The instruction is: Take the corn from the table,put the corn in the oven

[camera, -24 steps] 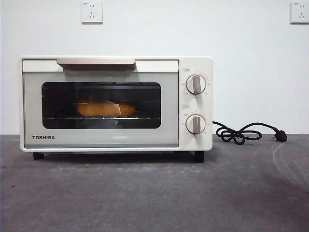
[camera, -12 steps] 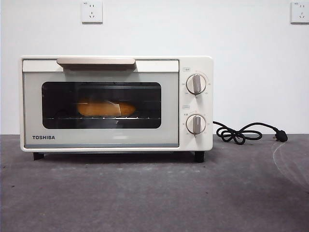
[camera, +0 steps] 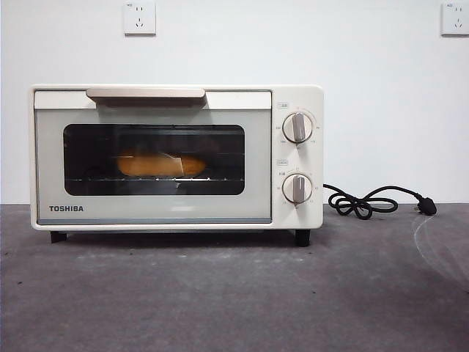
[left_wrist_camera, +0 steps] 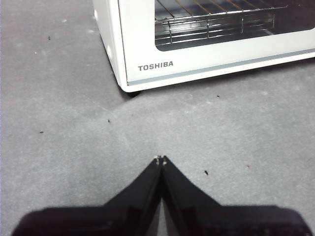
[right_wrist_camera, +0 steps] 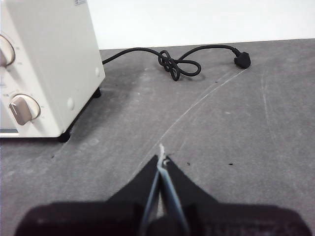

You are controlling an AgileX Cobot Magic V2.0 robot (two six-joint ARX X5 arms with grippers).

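Observation:
The yellow-orange corn (camera: 161,165) lies on the wire rack inside the cream-white TOSHIBA oven (camera: 176,99), seen through its closed dark glass door. The beige handle (camera: 145,93) sits along the door's top. My left gripper (left_wrist_camera: 160,160) hovers shut over the grey table (camera: 234,293), in front of the oven's lower left corner (left_wrist_camera: 147,69). Also shut and holding nothing, my right gripper (right_wrist_camera: 161,160) hangs above the table off the oven's knob side (right_wrist_camera: 49,59). Neither arm shows in the front view.
Two round knobs (camera: 297,127) stand one above the other on the oven's right panel. A black cord with its plug (camera: 374,202) lies coiled on the table to the oven's right, also the cord (right_wrist_camera: 179,64) in the right wrist view. Wall sockets (camera: 139,18) sit above.

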